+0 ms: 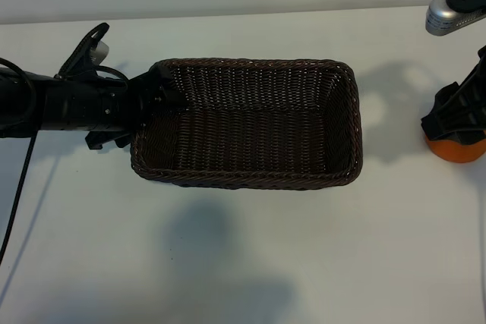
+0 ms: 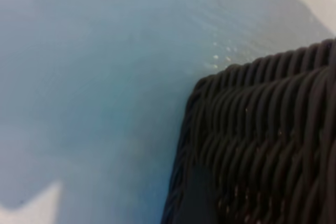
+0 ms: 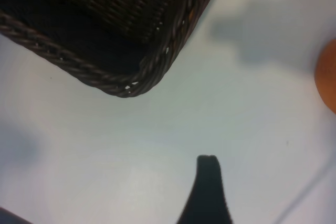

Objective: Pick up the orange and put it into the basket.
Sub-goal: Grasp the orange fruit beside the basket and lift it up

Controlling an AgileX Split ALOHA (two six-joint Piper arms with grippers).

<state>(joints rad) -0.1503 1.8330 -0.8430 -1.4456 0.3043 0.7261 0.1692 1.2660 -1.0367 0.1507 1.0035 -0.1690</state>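
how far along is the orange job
Nothing is finished: the wicker basket is empty. The right tool hangs directly over the orange, which sits on the white table to the basket's right. The left tool sits at the basket's left end. Gripping, lifting, carrying and dropping it in remain.

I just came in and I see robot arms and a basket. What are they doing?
Two robot arms are at a white table. The right gripper is high over the orange, at the table's right side, its fingers spread. The orange is not lifted yet. The left gripper is at the left end of the brown basket. Nothing is in the basket.
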